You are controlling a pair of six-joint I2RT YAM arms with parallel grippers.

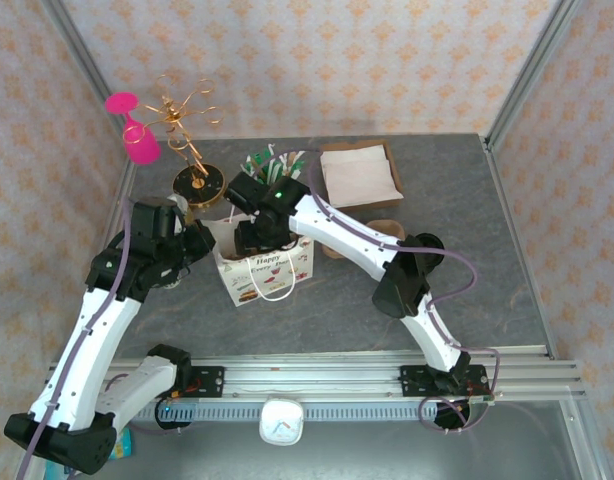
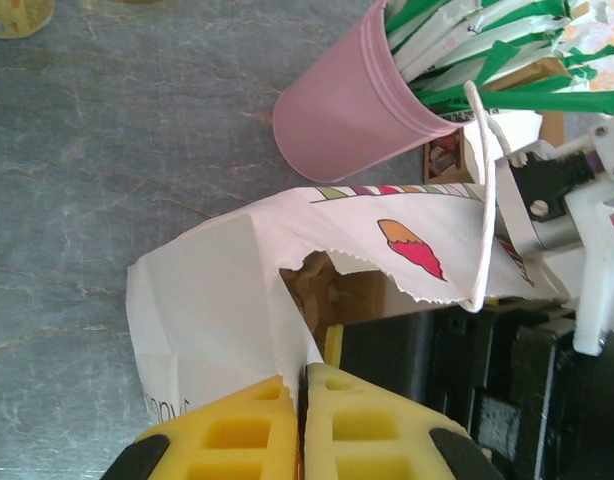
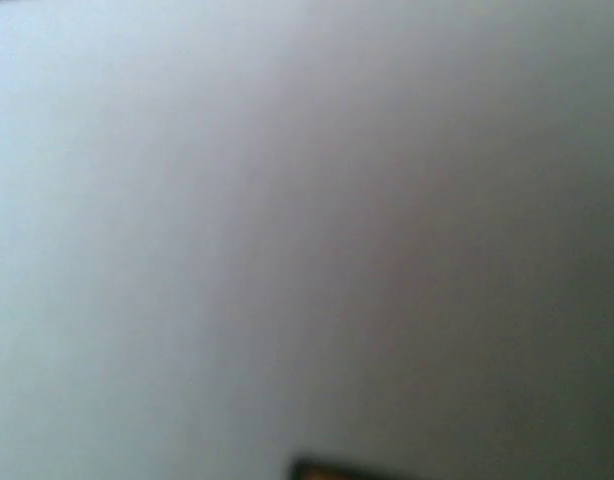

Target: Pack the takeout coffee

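Inside the paper bag, the right gripper, jaws impossible to read, should move straight and avoid snagging paper; the left gripper clamps the rim.

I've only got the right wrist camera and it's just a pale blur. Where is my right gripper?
Observer: In the top view, the right gripper is lowered into the mouth of the white gift bag.
Operator: Is anything holding that bag?
Observer: Yes, the left gripper is shut on the bag's rim, its yellow fingers pinching the paper.
Operator: Anything close by I could knock?
Observer: A pink cup full of green-and-white packets stands just beyond the bag.
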